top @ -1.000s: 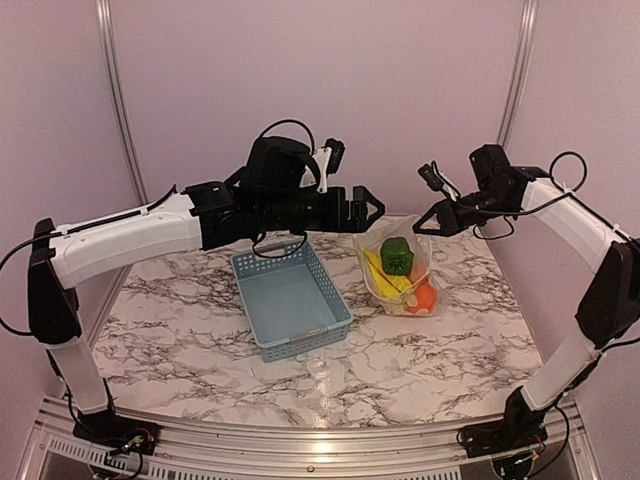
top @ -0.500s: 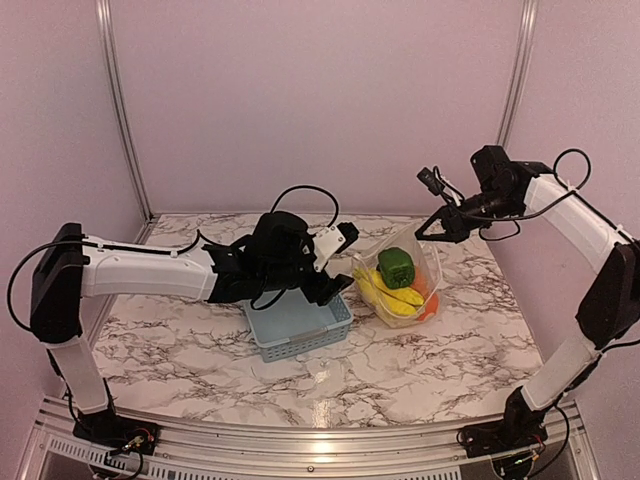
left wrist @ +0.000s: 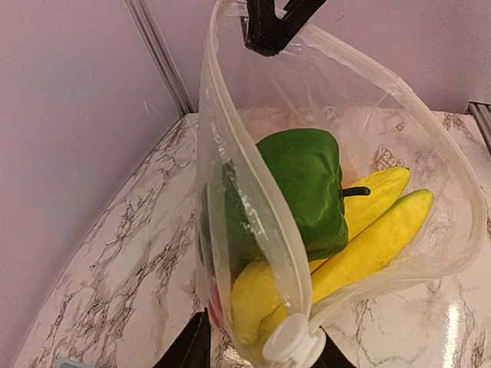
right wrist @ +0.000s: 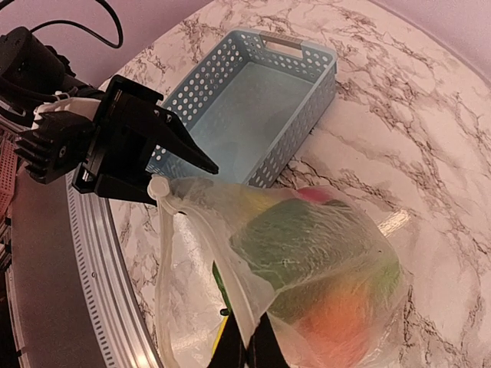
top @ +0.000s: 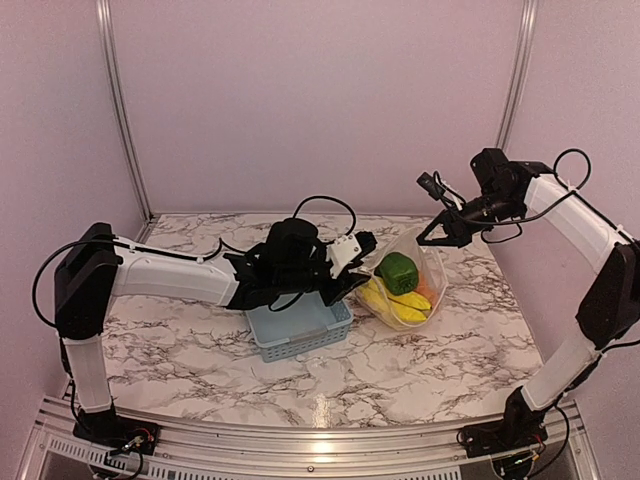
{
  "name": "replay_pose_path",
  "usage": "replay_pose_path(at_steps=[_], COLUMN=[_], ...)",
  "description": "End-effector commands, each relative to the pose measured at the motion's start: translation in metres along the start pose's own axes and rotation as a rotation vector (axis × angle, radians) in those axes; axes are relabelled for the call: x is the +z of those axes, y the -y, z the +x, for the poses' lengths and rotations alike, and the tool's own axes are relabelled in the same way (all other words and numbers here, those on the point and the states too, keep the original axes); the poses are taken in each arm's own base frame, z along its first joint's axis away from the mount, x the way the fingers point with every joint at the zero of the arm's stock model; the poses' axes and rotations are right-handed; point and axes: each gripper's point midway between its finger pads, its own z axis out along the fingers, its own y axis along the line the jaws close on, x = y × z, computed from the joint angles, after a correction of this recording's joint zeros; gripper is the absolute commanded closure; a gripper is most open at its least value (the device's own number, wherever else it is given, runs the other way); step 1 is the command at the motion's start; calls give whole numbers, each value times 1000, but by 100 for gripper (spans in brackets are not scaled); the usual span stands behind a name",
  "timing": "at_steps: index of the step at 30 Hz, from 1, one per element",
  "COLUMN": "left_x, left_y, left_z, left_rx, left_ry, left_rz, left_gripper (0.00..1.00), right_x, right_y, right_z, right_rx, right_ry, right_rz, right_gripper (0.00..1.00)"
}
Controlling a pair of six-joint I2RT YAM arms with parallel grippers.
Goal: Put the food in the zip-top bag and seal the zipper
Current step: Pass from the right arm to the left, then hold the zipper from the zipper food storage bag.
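Left wrist, zip-top bag [left wrist: 433,146] holding pepper [left wrist: 303,184], bananas [left wrist: 372,245]

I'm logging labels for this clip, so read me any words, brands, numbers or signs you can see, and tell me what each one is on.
No text here can be read.
zip-top bag: one faint printed mark on its clear wall, too blurred to read.
basket: no lettering shows.
Toy food inside the bag: no lettering shows.
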Motion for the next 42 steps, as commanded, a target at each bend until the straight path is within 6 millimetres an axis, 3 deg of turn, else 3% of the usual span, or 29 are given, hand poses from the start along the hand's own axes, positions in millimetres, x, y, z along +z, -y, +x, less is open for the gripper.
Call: replay_pose_path(at_steps=[1, 7, 13, 18, 21, 27, 29, 34, 42], left_x=[6, 11, 2, -3, -1, 0, 1, -2, -4], left_y=[4, 3, -2, -4, -2, 2, 2, 1, 4], left_z=[-23, -25, -34, -45, -49, -62, -67, -78, -82], left_rx=[17, 2, -7, -29, -72, -146, -170, -219, -245], left_ry=[101, 112, 143, 177, 191, 207, 203, 220, 229], left_rz=[40, 44, 20, 20, 45, 96, 105, 112, 128], left_gripper=[68, 84, 100, 100, 100, 100, 100, 100, 100], right_x=[-12, -13, -36, -49, -52, -63, -55, -30, 16], right_y=[-8, 6, 52, 79, 60, -10, -28, -55, -65], right_z=[-14, -14, 3, 29, 32, -9, -22, -40, -46], right_rx=[-53, -19, -9, -94, -122, -391, -472, -566, -626], right_ry=[42, 36, 2, -131, -172, -49, 2, 84, 60], right_rz=[13, 30, 144, 262, 190, 219, 246, 187, 94], right_gripper=[100, 100, 100, 97, 79, 58, 58, 68, 72])
